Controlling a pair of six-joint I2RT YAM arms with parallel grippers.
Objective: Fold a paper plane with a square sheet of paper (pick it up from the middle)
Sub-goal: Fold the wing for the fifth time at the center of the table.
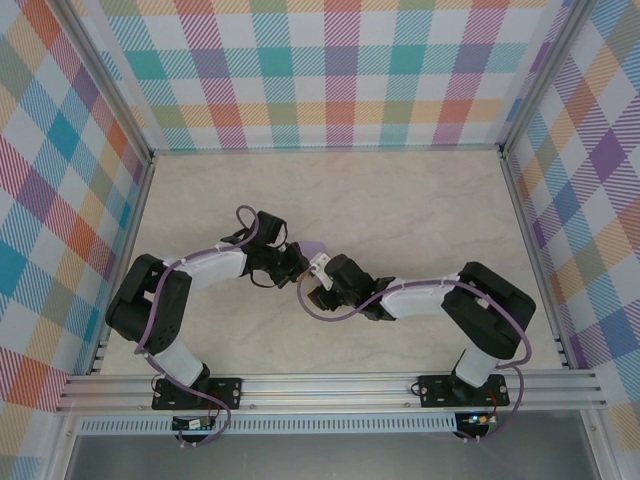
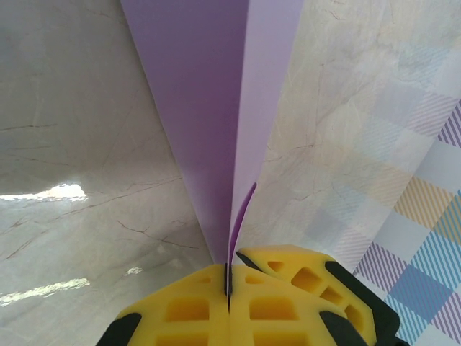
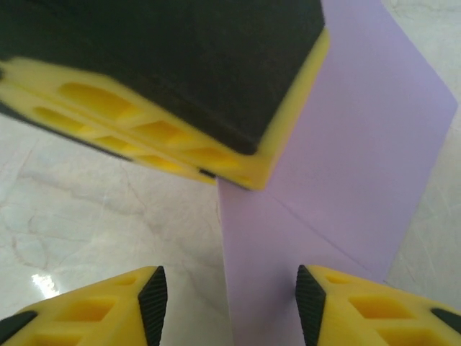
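Pale, glossy marble-look tabletop (image 1: 420, 200), pastel checked walls (image 1: 340, 70) all round, and mid-table the white-and-black left arm (image 1: 205, 268) and right arm (image 1: 430, 295) meet nose to nose. Between them is the thin, smooth lavender-purple sheet of paper (image 2: 209, 108), splaying into two flat leaves, one faint crease across it. The left gripper (image 2: 229, 277), with yellow cut-out fingers, is clamped tight on the sheet's near end. The right gripper (image 3: 230, 303), black-padded, hangs just beside with jaws parted astride the paper, gripping nothing.

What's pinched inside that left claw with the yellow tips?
A folded sheet of purple paper, clamped in the shut left claw and fanning outward over the table. The strip inside the grip itself is hidden.
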